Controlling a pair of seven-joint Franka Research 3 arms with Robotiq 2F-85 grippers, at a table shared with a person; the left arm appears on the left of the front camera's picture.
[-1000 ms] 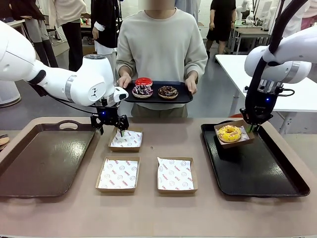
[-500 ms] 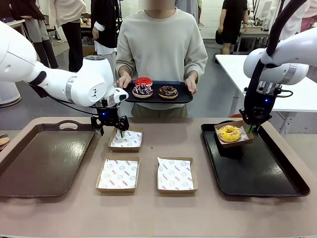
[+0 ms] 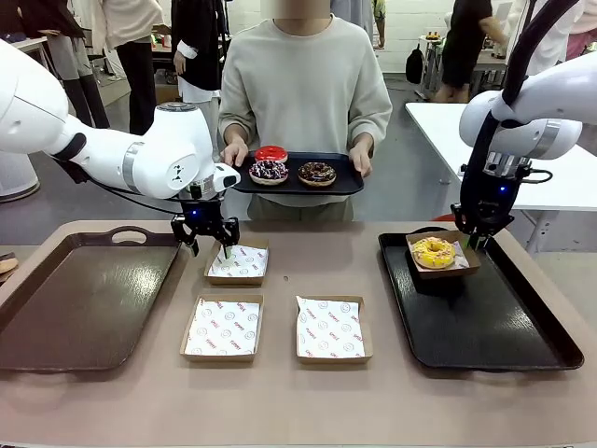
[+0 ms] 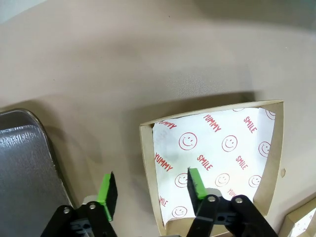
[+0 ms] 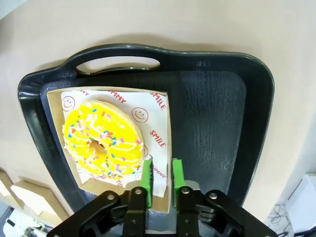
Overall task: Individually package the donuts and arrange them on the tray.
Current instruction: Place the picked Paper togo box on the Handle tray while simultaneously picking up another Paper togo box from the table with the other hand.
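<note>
A yellow donut (image 3: 433,250) (image 5: 103,143) with sprinkles lies in a paper-lined box (image 3: 448,272) (image 5: 55,97) at the far left corner of the black tray (image 3: 485,327) (image 5: 212,108). My right gripper (image 3: 474,241) (image 5: 161,174) stands at that box's edge with its pads a little apart, the paper rim between them. My left gripper (image 3: 210,245) (image 4: 151,186) is open, straddling one wall of an empty lined box (image 3: 238,263) (image 4: 146,168). The person holds a small tray (image 3: 345,184) carrying a red donut (image 3: 271,153), a sprinkled dark donut (image 3: 269,170) and a chocolate donut (image 3: 316,173).
Two more empty lined boxes (image 3: 222,327) (image 3: 333,329) sit nearer the front of the table. A large brown tray (image 3: 84,299) (image 4: 24,168) lies at the left. A white table (image 3: 560,187) stands behind my right arm.
The box with the yellow donut has settled flat onto the black tray and the right jaws have parted slightly. The left jaws have narrowed around the empty box's wall.
</note>
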